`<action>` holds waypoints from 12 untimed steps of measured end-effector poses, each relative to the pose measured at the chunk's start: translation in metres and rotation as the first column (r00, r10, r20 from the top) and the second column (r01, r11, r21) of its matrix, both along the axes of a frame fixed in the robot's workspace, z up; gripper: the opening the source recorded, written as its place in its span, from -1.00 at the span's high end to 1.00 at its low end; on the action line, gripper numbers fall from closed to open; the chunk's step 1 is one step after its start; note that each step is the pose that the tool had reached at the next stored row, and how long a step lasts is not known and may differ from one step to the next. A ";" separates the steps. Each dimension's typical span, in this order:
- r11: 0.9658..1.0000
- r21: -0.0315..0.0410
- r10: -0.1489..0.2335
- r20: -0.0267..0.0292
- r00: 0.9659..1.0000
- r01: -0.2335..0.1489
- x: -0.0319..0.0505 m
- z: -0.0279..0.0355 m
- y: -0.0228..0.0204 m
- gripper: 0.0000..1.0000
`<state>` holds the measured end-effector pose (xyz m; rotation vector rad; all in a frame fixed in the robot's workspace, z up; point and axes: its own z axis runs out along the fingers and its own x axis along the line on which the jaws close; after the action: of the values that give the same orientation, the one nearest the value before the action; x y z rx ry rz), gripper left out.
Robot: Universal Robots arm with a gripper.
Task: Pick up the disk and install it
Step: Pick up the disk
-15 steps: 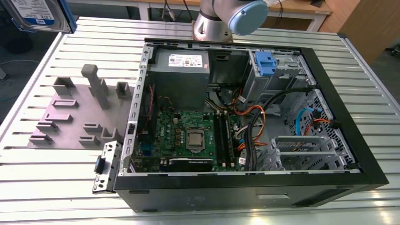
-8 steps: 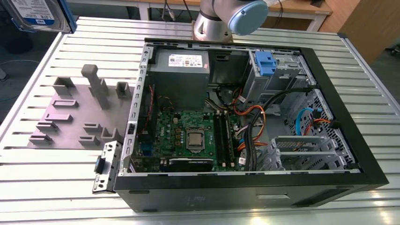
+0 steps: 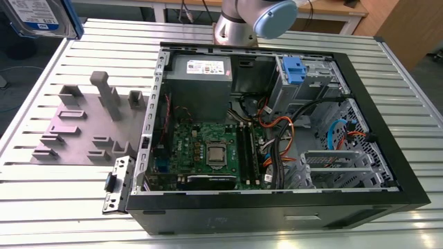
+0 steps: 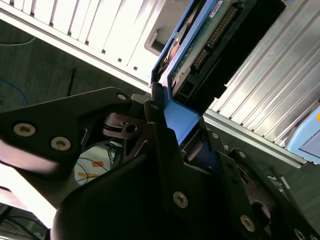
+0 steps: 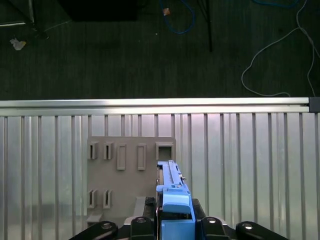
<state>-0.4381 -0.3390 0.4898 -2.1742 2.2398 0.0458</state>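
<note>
**A:** What does the hand (image 5: 175, 224) hold?

**B:** In the first wrist view it is clamped on the disk (image 5: 171, 182), gripping the blue frame at one end; the disk is seen edge-on. The second wrist view shows the same grip: hand (image 4: 172, 130) closed on the frame, with the disk (image 4: 200, 45) showing its connector edge.

**A:** Where is the disk in the scene?

**B:** The disk (image 3: 38, 18) is raised clear of the surface (image 3: 41, 207), at the exterior view's far left. In the first wrist view a grey plate (image 5: 131, 170) with slots lies on the surface beneath it.

**A:** And farther out?

**B:** In the exterior view an open case (image 3: 277, 207) lies just right of the plate (image 3: 90, 124). Inside it are a power supply (image 3: 201, 78) at the far left, a board (image 3: 207, 150) nearer, and a bay (image 3: 294, 70) with a blue tab at the far right. The arm's base (image 3: 239, 26) stands beyond the case.
</note>
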 end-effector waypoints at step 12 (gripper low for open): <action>1.000 0.000 0.000 -0.004 1.000 0.000 0.0090 -0.0001 -0.0086 0.27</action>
<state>-0.4292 -0.3476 0.4897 -2.1759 2.2422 0.0506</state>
